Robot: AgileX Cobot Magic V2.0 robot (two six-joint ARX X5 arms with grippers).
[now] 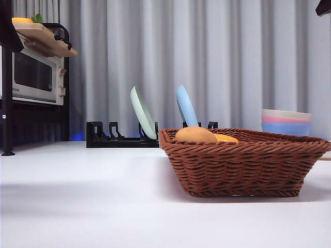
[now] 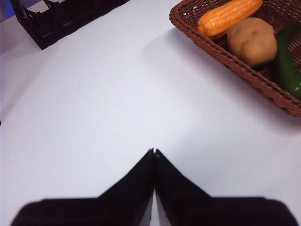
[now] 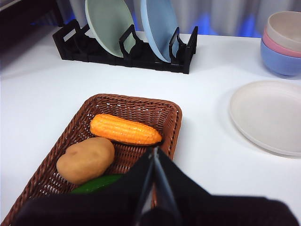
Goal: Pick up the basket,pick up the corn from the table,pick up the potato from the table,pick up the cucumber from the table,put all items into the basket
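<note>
The brown wicker basket (image 1: 248,165) (image 2: 221,49) (image 3: 136,106) stands on the white table (image 1: 77,196), right of centre in the front view. Inside it lie the orange corn (image 3: 124,130) (image 2: 228,15) (image 1: 227,138), the tan potato (image 3: 85,159) (image 2: 251,40) (image 1: 195,135) and the dark green cucumber (image 2: 287,66) (image 3: 96,184), which the right jaws partly hide. My left gripper (image 2: 154,151) is shut and empty above bare table, apart from the basket. My right gripper (image 3: 154,151) is shut and empty, hovering above the basket's near end.
A black dish rack (image 1: 121,135) (image 3: 127,49) holding a green plate (image 1: 143,112) and a blue plate (image 1: 186,106) stands behind the basket. Stacked pastel bowls (image 1: 286,122) (image 3: 284,42) and a white plate (image 3: 270,115) sit at the right. A microwave (image 1: 33,77) stands far left.
</note>
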